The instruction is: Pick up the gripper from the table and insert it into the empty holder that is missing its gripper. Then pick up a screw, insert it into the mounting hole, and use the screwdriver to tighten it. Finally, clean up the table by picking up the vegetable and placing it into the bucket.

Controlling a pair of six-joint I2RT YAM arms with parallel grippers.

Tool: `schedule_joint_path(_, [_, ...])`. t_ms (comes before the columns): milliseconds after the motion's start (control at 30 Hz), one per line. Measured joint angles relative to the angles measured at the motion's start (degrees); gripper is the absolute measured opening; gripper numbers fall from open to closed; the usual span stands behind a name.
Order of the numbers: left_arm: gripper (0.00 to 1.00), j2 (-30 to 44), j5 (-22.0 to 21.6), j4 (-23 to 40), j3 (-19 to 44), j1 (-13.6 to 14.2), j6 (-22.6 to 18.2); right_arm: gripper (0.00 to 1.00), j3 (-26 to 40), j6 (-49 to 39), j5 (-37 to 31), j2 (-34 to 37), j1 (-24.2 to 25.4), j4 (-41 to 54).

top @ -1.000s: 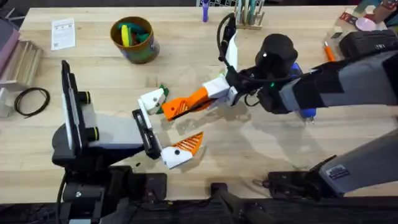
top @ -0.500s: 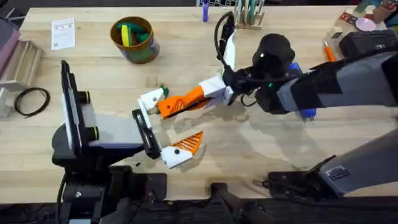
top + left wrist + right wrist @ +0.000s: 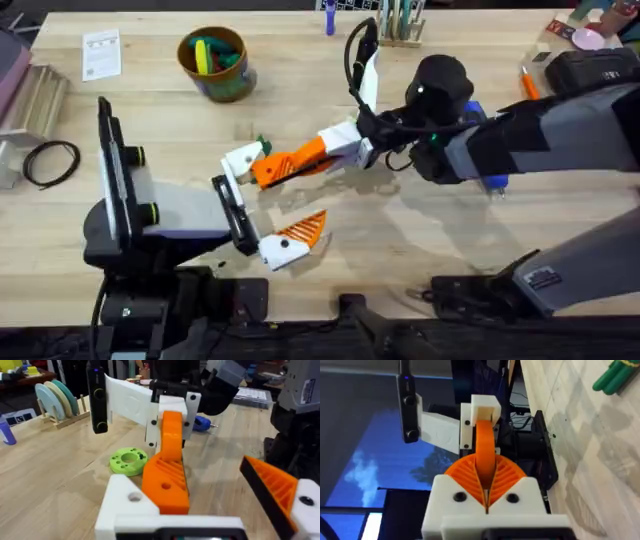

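Note:
The orange ribbed gripper (image 3: pixel 287 165) hangs above the table (image 3: pixel 420 240), and my right gripper (image 3: pixel 345 146) is shut on its rear end. Its front end meets the white empty holder (image 3: pixel 242 159), the far finger of my left gripper (image 3: pixel 276 196). That gripper is open, and its near finger (image 3: pixel 296 238) carries an orange pad. In the left wrist view the orange gripper (image 3: pixel 167 467) lies against the holder (image 3: pixel 125 505). In the right wrist view my pads (image 3: pixel 507 474) clamp the piece. The dark-green vegetable (image 3: pixel 262 144) lies just beyond the holder. The bucket (image 3: pixel 216 63) stands at the back left. The blue screwdriver (image 3: pixel 492 181) peeks from behind my right arm.
A lime-green ring disc (image 3: pixel 128 460) lies on the wood beneath my right gripper. A tool rack (image 3: pixel 400 25) stands at the back edge and a paper card (image 3: pixel 100 52) at the far left. A black cable coil (image 3: pixel 50 160) lies at the left edge, and a black box (image 3: pixel 590 65) sits at the back right.
My right gripper has carried the orange gripper slightly left and farther back, closer onto the white holder. The left arm has not moved.

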State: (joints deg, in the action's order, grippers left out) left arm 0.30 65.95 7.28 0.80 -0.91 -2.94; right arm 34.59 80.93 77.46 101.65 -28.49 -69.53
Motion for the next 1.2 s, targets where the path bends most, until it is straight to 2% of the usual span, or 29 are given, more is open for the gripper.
schedule_joint_path(700, [0.985, 0.0, -1.3, -0.2, 0.0, -0.4, 0.2, 0.009, 0.2, 0.0, -5.9, 0.0, -2.6, -0.2])
schedule_joint_path(1000, [0.985, 0.0, -1.7, -0.2, 0.0, -0.4, 0.9, 0.008, 5.3, 1.9, -6.4, 5.0, -3.7, -0.8])
schedule_joint_path(1200, [0.985, 0.0, -1.7, -0.2, 0.0, -0.5, 1.2, 0.008, 6.4, 2.7, -6.0, 5.5, -3.8, -0.7])
